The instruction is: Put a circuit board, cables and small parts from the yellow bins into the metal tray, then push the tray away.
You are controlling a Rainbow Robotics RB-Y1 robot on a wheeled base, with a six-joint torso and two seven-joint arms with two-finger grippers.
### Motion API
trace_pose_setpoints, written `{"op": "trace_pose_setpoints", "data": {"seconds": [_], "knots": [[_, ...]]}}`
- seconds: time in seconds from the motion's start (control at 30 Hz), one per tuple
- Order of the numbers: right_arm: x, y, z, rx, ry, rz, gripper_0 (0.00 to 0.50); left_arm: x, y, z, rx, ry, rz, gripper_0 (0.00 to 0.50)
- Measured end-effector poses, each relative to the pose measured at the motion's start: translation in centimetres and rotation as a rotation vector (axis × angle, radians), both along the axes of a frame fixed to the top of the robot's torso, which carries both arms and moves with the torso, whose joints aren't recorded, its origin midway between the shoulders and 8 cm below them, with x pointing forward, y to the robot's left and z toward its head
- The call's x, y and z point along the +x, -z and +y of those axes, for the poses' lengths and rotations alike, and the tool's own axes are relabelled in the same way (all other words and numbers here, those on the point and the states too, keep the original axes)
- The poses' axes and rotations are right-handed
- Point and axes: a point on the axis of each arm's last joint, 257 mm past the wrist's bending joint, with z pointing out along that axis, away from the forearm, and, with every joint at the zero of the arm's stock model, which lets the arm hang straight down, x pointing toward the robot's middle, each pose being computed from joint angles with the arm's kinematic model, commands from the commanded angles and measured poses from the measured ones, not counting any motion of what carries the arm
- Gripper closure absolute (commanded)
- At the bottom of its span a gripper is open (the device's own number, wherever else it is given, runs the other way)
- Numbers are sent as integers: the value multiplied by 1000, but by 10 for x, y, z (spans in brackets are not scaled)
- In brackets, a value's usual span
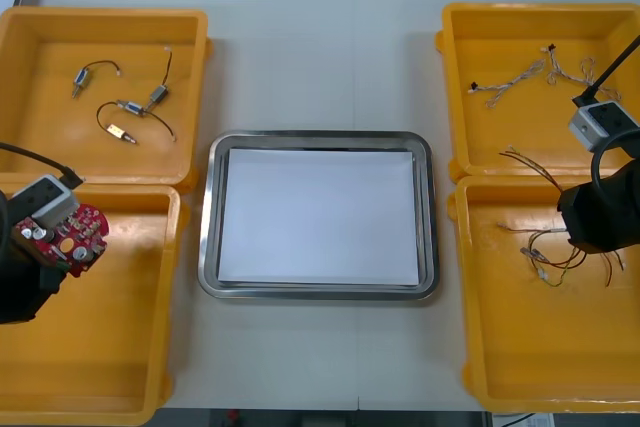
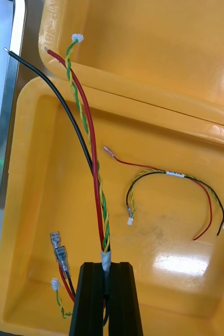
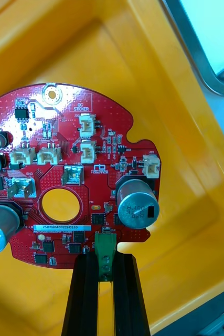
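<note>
Left gripper (image 3: 105, 255) fingers sit closest in its wrist view, clamped on a green connector (image 3: 105, 242) at the edge of the round red circuit board (image 3: 64, 173). Board hangs over the near left bin (image 1: 100, 357).

Handling: rigid & light but fragile, w/ tall capacitors and small white sockets on its face, so an edge hold suits it. The connector is a narrow tab, so the board may pivot if swung fast. It wants setting down flat, no drop.

Right gripper (image 2: 106, 266) pinches a cable bundle (image 2: 93, 173) (red, black, twisted yellow/green) at its taped middle, over the near right bin (image 1: 540, 377). Soft, floppy, v. light. Free ends reach across the wall shared w/ the far right bin (image 1: 500, 27) and will likely trail & snag, so the lift must clear the rims. Another cable (image 2: 169, 176) lies loose on the bin floor. It's prob. not tangled w/ the held one, though the short wires by the fingers make that hard to tell.

Metal tray (image 1: 320, 137) lies between the bins, white inside, nothing in it yet, so there's plenty of room. Its shiny rim should slide easily on the light table (image 1: 300, 47). Gaps to the bins are narrow. The far left bin (image 1: 40, 57) holds small metal parts (image 1: 130, 107) w/ wires.
</note>
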Motion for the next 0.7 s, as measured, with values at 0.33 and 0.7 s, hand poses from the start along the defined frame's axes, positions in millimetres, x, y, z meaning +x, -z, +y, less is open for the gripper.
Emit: {"op": "trace_pose_setpoints", "data": {"seconds": [0.33, 0.7], "knots": [[0, 0, 0, 0, -1, 0, 500, 13, 1, -24, -53, -194, -24, 500], [0, 0, 0, 0, -1, 0, 500, 13, 2, -60, -7, -143, 7, 500]]}}
